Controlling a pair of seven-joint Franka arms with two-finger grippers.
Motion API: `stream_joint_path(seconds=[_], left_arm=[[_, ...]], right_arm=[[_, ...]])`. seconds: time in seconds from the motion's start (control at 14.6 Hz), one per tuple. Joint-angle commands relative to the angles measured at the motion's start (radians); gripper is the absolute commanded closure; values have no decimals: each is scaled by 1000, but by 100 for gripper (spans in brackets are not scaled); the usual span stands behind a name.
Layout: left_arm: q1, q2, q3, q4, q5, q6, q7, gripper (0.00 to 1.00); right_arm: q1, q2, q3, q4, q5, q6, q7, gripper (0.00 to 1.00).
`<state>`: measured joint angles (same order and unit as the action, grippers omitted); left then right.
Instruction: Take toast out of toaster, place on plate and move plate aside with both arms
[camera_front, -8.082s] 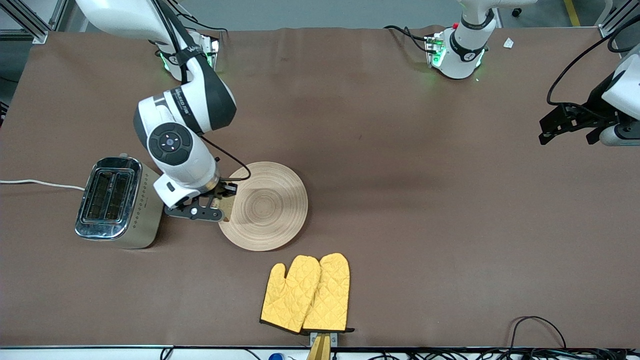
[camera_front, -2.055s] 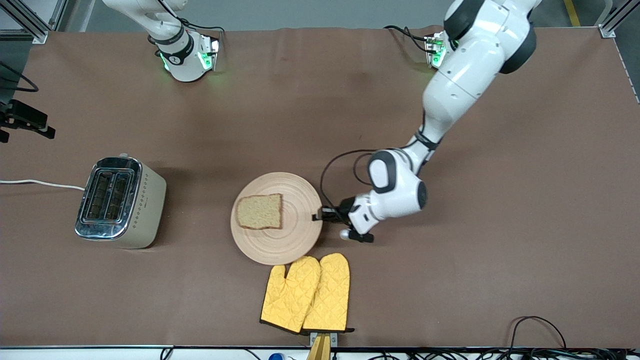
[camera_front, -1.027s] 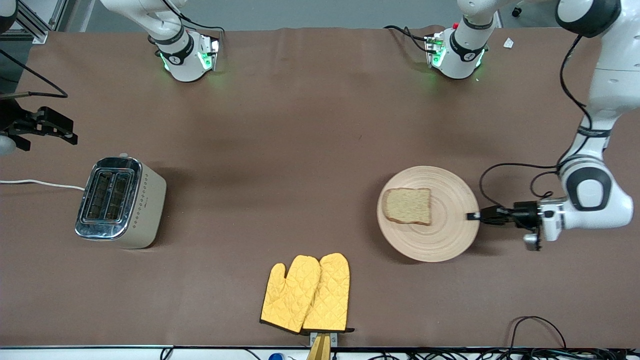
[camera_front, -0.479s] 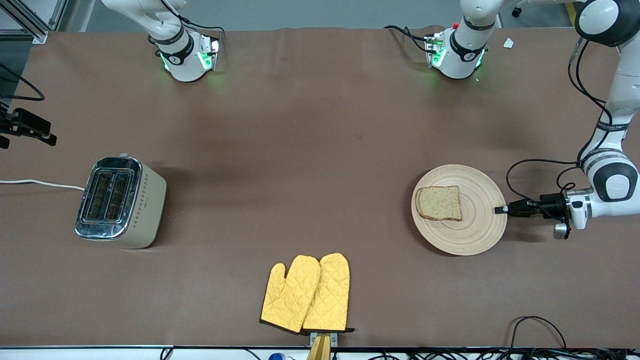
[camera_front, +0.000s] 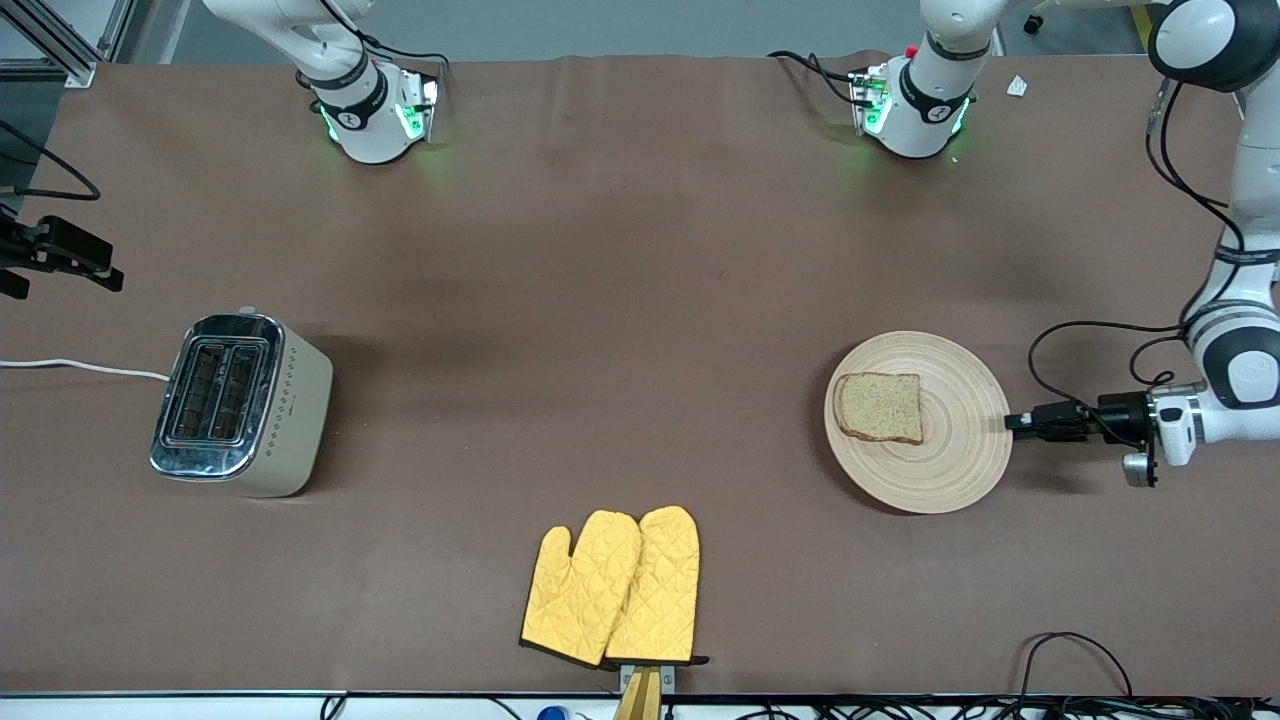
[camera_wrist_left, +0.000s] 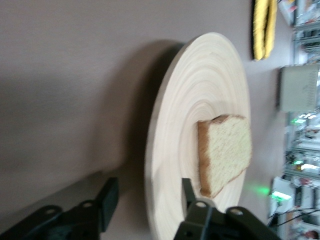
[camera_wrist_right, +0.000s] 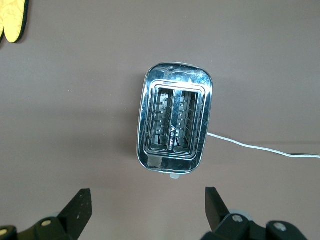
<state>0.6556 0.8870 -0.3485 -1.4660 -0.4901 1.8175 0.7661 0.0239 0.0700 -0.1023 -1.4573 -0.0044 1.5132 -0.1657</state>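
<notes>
The left gripper (camera_front: 1012, 421) sits low at the table, right beside the plate (camera_front: 960, 470) at the left arm's end, and its fingers (camera_wrist_left: 108, 196) now stand parted on either side of the plate's rim with daylight around the wood, gripping nothing; the front camera gives only a dark stub there, so the gap shows in the left wrist view alone. Half a second ago that stub touched the rim; now it lies a touch clear, the plate barely shifted from where it was dragged. The right gripper (camera_front: 75, 250) is half cut off at the frame edge, waiting over the table at the right arm's end, above the toaster (camera_front: 240, 403); its own camera shows both black fingers (camera_wrist_right: 79, 206) spread wide and empty, much as a second back. The toast (camera_front: 880, 407) lies flat on the plate, off-centre toward the right arm's end: a squarish speckled brown slice with a darker crust. The plate is round, pale wood, ringed with concentric grain. The toaster is shiny chrome on top with two dark slots, cream sides, and a white cord (camera_front: 80, 367) trailing out of frame. Nearer the front camera lies a pair of yellow quilted oven mitts (camera_front: 612, 588), edged in black.
</notes>
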Motion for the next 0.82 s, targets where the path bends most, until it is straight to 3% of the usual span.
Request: stream_joint_path(seconds=[0.0,0.21,0.41,0.55,0.75], left_arm=[[-17,-36,-23,99,163,-94,-120,0],[-76,-115,-98,179,356,-142,-247,0],[-198,-287,-121,179,517,-144,-339,0],[-281,-368,-113,184,544,-165,-408,0],[-307,-468,-133,197,542,-221,-497,0]], right_arm=[[1,-22,7,-23,-5,5,2,0],[1,-22,7,-23,-5,5,2,0],[2,-21,6,-23,-6,5,2,0],[2,-22,6,-23,-6,5,2,0],[1,-22,6,-23,-6,5,2,0]])
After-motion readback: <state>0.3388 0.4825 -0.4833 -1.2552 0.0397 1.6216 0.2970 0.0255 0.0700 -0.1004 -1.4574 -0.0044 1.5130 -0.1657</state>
